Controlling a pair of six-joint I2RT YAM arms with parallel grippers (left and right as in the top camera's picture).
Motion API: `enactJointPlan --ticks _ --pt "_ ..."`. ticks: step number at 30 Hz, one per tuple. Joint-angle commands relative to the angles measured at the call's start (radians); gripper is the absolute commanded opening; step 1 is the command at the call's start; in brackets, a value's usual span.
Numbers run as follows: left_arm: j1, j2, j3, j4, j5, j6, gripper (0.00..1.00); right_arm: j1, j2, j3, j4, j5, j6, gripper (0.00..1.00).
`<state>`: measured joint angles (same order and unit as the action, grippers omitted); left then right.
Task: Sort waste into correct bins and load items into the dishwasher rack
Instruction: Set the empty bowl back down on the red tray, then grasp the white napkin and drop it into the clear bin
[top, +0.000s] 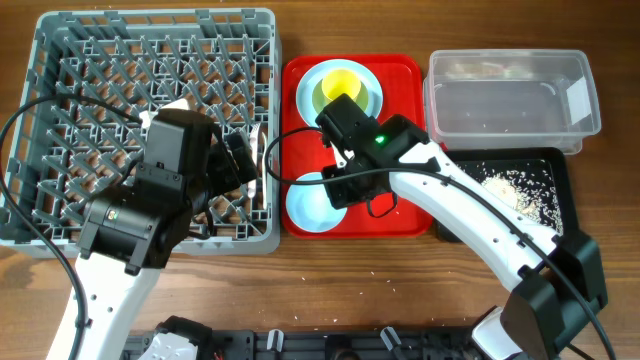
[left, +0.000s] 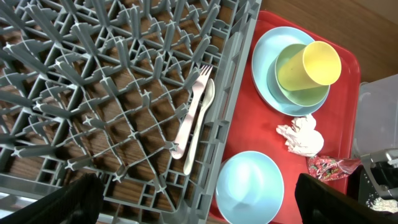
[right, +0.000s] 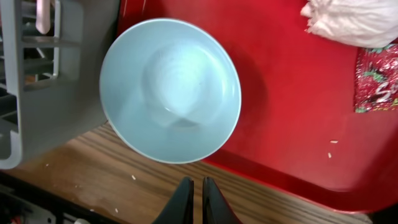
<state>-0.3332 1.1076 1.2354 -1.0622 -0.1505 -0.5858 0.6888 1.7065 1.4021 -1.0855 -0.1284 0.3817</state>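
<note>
with the right gripper seemingly all but shut on nothing and the pale blue bowl just ahead of its tips, open wide, drop one finger inside the near rim, pinch, and lift clear of the dishwasher rack at its left.

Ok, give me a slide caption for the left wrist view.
Fork and spoon lie in the grey rack beside the red tray.
</note>
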Motion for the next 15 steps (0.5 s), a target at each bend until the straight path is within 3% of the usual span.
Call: enactJointPlan --ticks 1,2,4,9,12,15 --pt "0.005 -0.006 0.01 0.002 0.005 0.002 1.0 0.003 0.012 -0.003 -0.008 0.183 0.066 0.11" --pt "0.005 -0.006 0.01 0.002 0.005 0.001 1.0 -0.006 0.012 -0.003 -0.005 0.251 0.085 0.16" --pt "0.005 -0.006 0.01 0.002 0.005 0.001 1.0 -0.032 0.016 -0.003 0.006 0.286 0.09 0.36" --pt "0.005 -0.006 0.01 0.002 0.005 0.001 1.0 -0.157 0.058 -0.004 0.111 0.244 0.021 0.5" --pt "0.005 -0.006 0.01 0.002 0.005 0.001 1.0 -0.183 0.104 -0.004 0.237 0.191 -0.183 0.59" --pt "0.005 -0.006 0.01 0.002 0.005 0.002 1.0 -0.188 0.152 -0.004 0.279 0.194 -0.228 0.64"
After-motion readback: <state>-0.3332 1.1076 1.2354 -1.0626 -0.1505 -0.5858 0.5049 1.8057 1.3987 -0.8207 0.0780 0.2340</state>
